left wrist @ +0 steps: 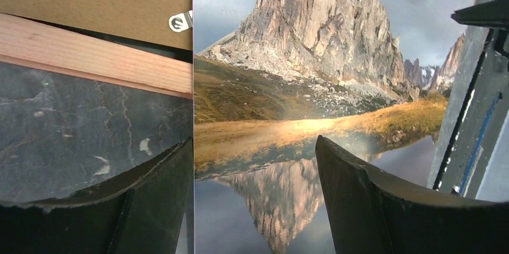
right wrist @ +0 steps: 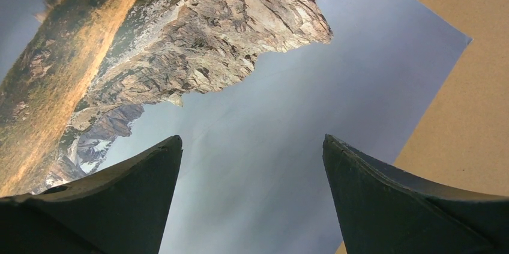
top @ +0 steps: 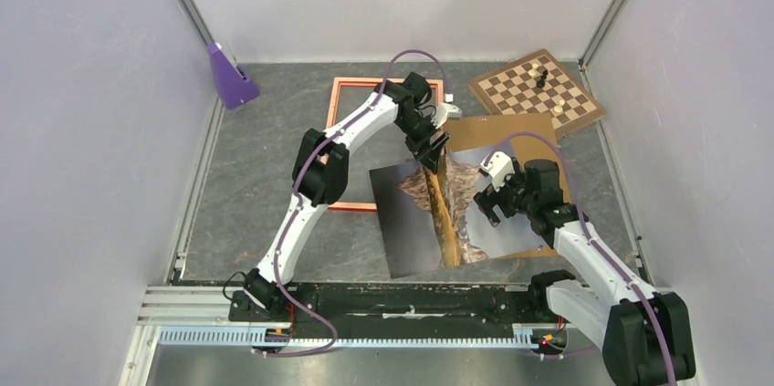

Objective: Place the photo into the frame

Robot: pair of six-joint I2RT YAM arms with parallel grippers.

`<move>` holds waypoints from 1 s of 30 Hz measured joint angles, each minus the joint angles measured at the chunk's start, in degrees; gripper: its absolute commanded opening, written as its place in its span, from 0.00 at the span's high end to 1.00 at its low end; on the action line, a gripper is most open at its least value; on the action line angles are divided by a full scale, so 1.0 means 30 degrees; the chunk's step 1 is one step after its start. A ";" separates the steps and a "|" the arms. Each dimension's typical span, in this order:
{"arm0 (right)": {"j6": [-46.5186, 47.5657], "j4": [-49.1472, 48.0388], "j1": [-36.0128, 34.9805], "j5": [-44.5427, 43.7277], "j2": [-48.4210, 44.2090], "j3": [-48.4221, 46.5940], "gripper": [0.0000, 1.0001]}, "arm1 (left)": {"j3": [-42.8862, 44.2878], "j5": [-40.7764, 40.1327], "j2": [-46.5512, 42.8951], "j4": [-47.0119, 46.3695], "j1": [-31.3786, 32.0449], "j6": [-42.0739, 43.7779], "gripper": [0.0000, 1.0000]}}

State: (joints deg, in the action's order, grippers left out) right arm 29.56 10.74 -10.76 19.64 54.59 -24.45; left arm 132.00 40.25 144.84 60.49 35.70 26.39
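Note:
The photo (top: pixel 411 222), a mountain mirrored in a lake, lies picture side up on the dark table, its far right part resting on a brown backing board (top: pixel 511 135). The thin orange-red frame (top: pixel 360 83) lies to its far left, partly hidden under my left arm. My left gripper (top: pixel 434 153) hangs open at the photo's far edge. In the left wrist view the left gripper (left wrist: pixel 254 140) straddles the photo (left wrist: pixel 300 86) edge, and the frame (left wrist: pixel 90 50) shows as a pale wood strip. My right gripper (top: pixel 481 206) stands open over the photo's grey sky (right wrist: pixel 252 86), the right gripper (right wrist: pixel 252 137) holding nothing.
A brown chessboard (top: pixel 538 94) with a few pieces sits at the back right, overlapping the backing board. A purple block (top: pixel 230 76) stands in the back left corner. A metal clip (left wrist: pixel 180 23) shows on the backing board (right wrist: pixel 462 86). Walls close in both sides.

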 measured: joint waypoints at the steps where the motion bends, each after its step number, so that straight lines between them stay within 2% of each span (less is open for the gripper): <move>1: 0.0036 0.0036 0.0000 0.0007 0.0036 0.0000 0.10 | 0.0007 0.0124 0.0000 0.0138 0.0000 0.0080 0.24; 12: 0.0102 0.0175 0.0000 0.0000 0.0248 0.0131 0.10 | 0.0015 0.0816 0.0000 0.1158 -0.0102 0.1151 0.50; 19: 0.0109 0.0168 0.0000 -0.0022 0.0248 0.0131 0.11 | 0.0015 0.1319 0.0270 0.1479 -0.0226 0.1297 0.62; 24: 0.0109 0.0160 0.0000 -0.0066 0.0240 0.0146 0.11 | -0.0131 0.1880 0.0685 0.1821 -0.0313 0.1297 0.61; 28: 0.0109 0.0160 0.0000 -0.0087 0.0189 0.0168 0.11 | -0.0189 0.2302 0.0787 0.1902 -0.0357 0.1290 0.50; 30: 0.0109 0.0168 0.0000 -0.0102 0.0175 0.0168 0.11 | -0.0204 0.2433 0.0816 0.1902 -0.0401 0.1290 0.49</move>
State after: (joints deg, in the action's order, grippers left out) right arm 29.89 11.25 -10.76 19.33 55.11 -23.94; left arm 131.39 47.55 147.28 66.19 34.50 30.26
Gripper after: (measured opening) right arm 0.891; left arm 0.475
